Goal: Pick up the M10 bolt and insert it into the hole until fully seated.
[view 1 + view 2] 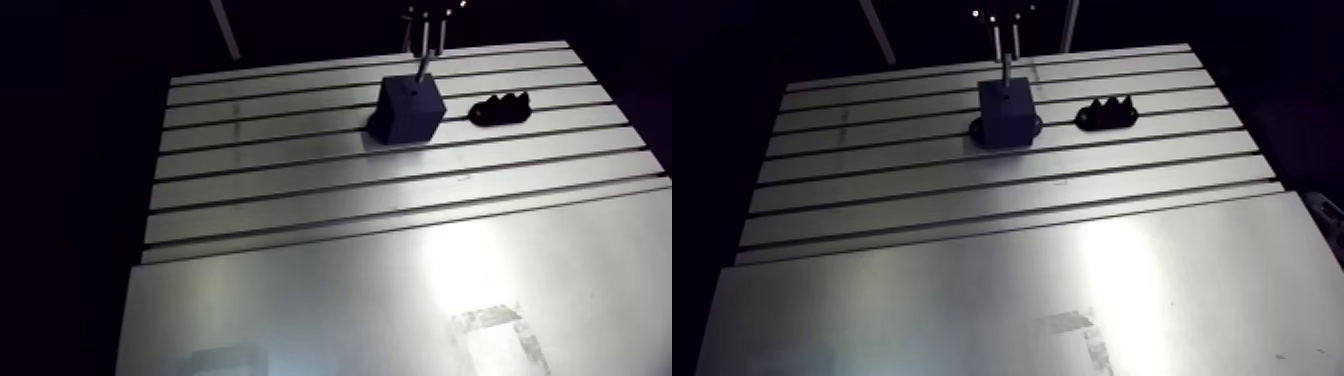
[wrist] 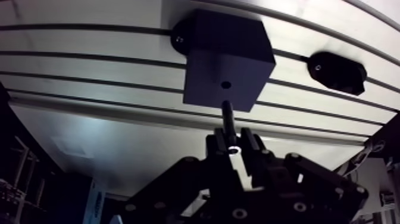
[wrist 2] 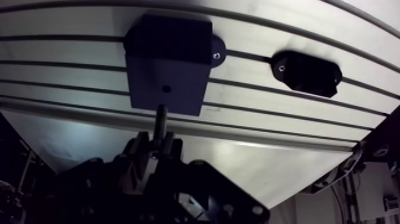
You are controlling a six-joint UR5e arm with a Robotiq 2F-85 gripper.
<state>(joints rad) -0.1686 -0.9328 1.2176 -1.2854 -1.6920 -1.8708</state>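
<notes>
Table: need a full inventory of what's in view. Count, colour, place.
table: 1, silver aluminium; slotted far part, smooth plate nearer the camera.
block: 1, dark; on the slotted part of the table.
hole: 1, small and round; in the block face turned to the wrist camera.
notched holder: 1, black; on the slotted part beside the block, apart from it.
bolt: 1, dark shank; gripped in the claw, tip pointing at the block near the hole, not yet in.
claw: 1, black, two fingers; above the block, shut on the bolt.
</notes>
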